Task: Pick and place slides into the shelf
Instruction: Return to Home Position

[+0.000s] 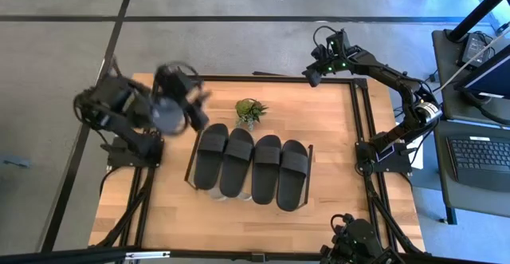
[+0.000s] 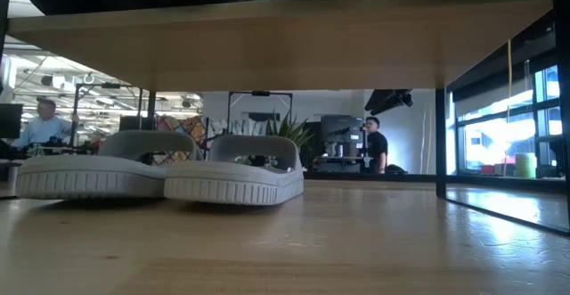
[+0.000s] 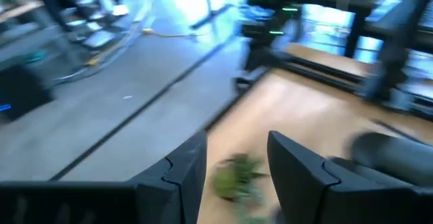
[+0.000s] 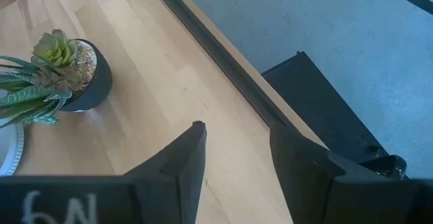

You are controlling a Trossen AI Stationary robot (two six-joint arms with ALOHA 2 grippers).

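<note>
High view: slides racked, both grippers clear

You see four matte black rubber slides (image 1: pixel 239 162) side by side atop the low light-wood shelf with black metal frames (image 2: pixel 267 41). Two light grey-white rubber slides (image 2: pixel 233 172) sit under its board on the wooden tabletop (image 1: pixel 175 216). Left gripper (image 3: pixel 237 146) hovers left of the shelf, fingers spread, empty, facing the small green potted plant (image 1: pixel 250 111). Right gripper (image 4: pixel 237 132) hangs at the table edge past the plant, fingers spread, empty.
</note>
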